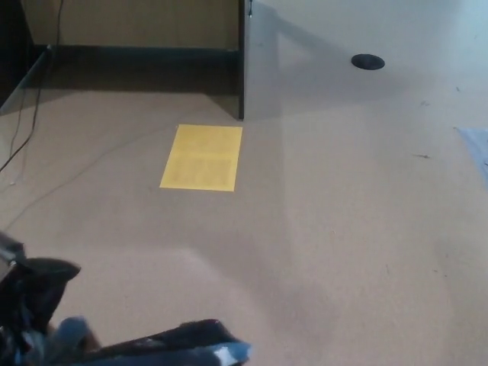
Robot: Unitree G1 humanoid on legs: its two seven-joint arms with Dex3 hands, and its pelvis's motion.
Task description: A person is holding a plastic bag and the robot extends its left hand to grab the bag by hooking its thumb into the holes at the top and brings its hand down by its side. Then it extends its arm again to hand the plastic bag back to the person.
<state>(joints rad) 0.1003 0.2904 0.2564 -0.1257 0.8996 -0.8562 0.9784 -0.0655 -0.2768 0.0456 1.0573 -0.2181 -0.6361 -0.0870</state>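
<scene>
The left hand shows at the lower left corner, blurred, so its grip cannot be told. The dark plastic bag lies just beside it along the bottom edge, above the tan floor with 1 yellow sheet.
</scene>
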